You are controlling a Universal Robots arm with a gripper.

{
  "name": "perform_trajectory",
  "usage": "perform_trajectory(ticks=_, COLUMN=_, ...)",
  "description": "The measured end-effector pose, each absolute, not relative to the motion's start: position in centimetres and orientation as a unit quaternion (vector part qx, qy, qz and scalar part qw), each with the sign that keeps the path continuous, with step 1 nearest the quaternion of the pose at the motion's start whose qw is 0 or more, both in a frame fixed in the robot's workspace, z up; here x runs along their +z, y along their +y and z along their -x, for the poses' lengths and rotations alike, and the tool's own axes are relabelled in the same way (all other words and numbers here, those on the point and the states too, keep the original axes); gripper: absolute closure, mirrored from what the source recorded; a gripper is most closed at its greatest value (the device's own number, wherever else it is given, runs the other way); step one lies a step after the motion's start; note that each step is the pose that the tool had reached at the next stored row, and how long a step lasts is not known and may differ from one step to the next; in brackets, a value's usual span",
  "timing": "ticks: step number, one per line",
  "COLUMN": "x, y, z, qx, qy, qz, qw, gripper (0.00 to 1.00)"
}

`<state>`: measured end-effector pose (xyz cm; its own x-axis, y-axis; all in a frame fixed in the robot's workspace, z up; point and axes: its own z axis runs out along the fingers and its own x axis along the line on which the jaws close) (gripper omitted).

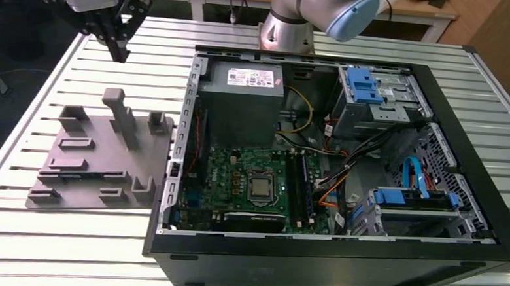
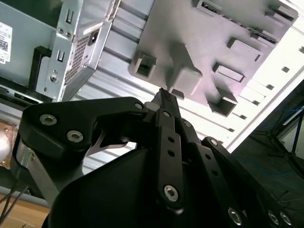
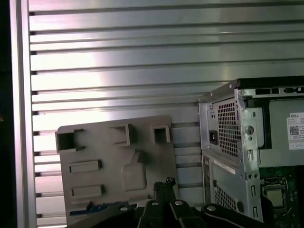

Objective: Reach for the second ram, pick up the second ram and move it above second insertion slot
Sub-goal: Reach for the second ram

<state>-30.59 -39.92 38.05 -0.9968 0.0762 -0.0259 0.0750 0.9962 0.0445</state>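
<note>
Above the far corner of the bench [image 1: 31, 85], at the exterior view's left, the end effector [image 1: 119, 54] hangs tip-down. Its fingers are pressed together with nothing between them, as the second wrist view shows where they meet in one narrow tip. Below it and towards the camera sits the grey fixture plate [image 1: 97, 157], flat on the slatted bench. In the first wrist view the second ram [image 3: 92, 207] appears as a thin bluish-green strip in a holder inward from the plate's edge opposite its row of three raised blocks. The end effector is therefore well apart from the second ram, which lies across the plate from it on the side nearer the exterior camera. The ram's long axis appears to run the same way as that edge, roughly parallel to the bench slats. Just beside the plate, to the exterior view's right, stands the open computer case [image 1: 318, 267], with its motherboard [image 1: 235, 175] exposed. Open slats lie around the plate's other sides.
</note>
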Motion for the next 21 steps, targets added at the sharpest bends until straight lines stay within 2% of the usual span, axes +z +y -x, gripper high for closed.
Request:
perform_trajectory(ticks=9, x=37.3, y=-42.2, z=32.3, qx=0.022, qy=0.999, qz=-0.038, qw=0.014, gripper=0.89)
perform_trajectory(ticks=21, x=35.7, y=-42.4, z=34.3, qx=0.022, qy=0.999, qz=-0.038, qw=0.014, gripper=0.89)
